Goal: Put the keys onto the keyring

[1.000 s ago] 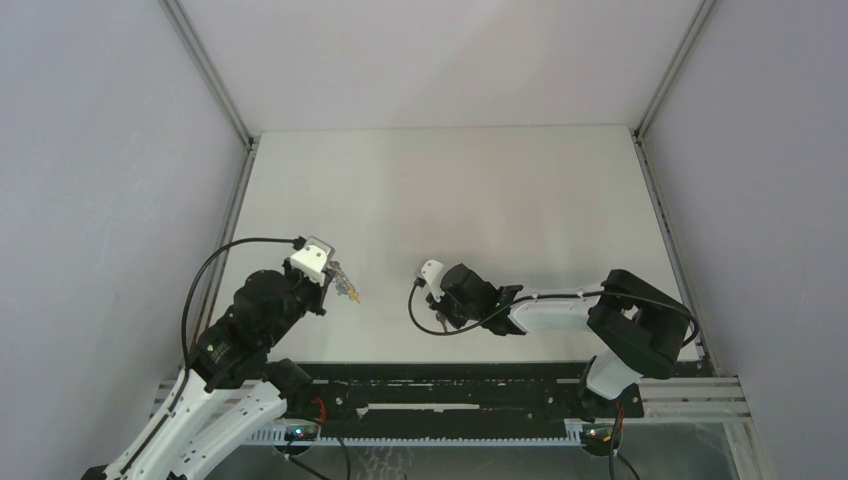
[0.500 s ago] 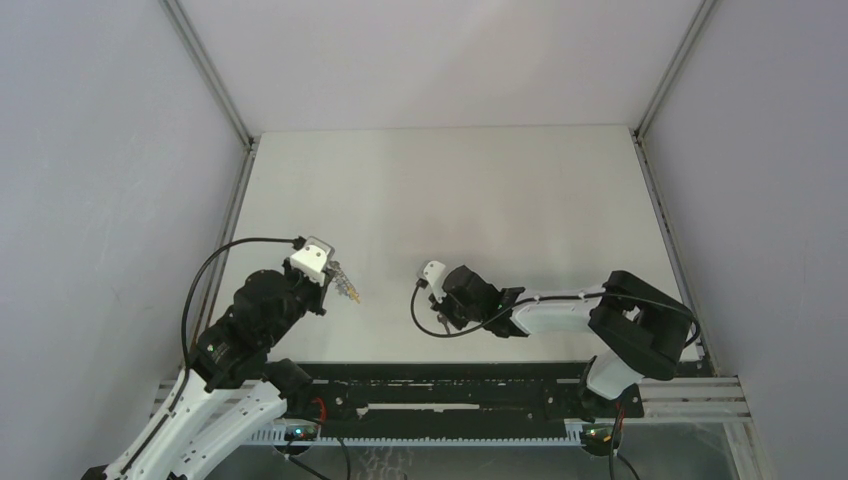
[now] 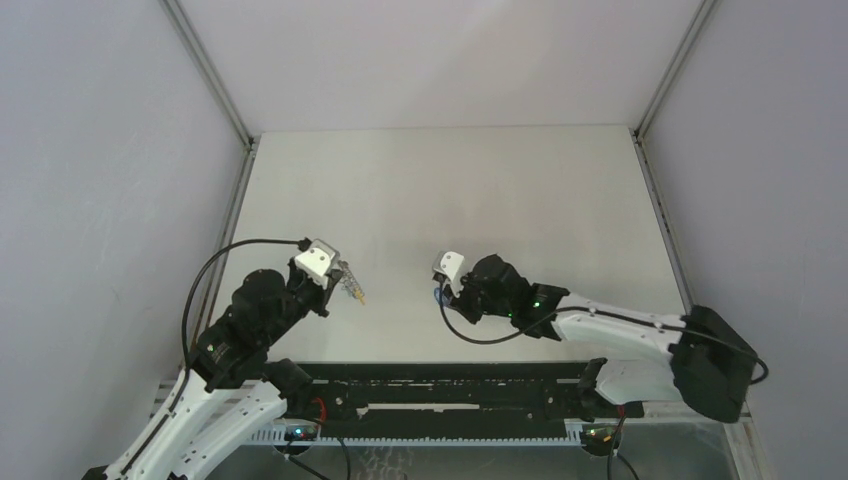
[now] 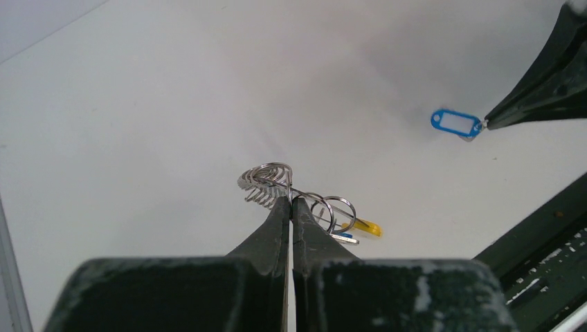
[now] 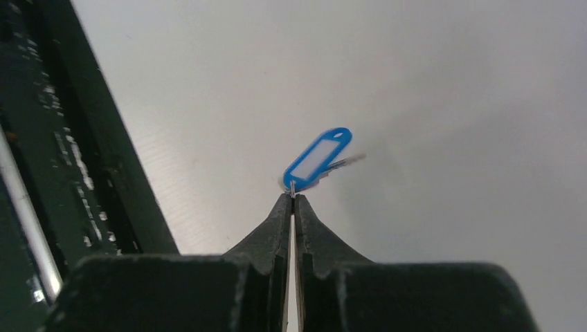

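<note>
On the white table (image 3: 450, 180), the left gripper (image 4: 291, 202) pinches the keyring (image 4: 266, 181); right of it, the right gripper (image 5: 293, 198) pinches a blue key (image 5: 317, 158) tag.

The top camera sits high up behind both arms and looks down on the whole bench (image 3: 450, 180) — far off, so small things look tiny. The left wrist camera rides right behind the left hand (image 4: 291, 202) and looks out past it, very close, down at the bench. The right wrist camera does the same behind the right hand (image 5: 293, 198). The left wrist view also catches the right hand's tip and the blue key (image 4: 456, 122) tag near its right edge — the same spot fills the right wrist view, and the top view shows it too.
</note>
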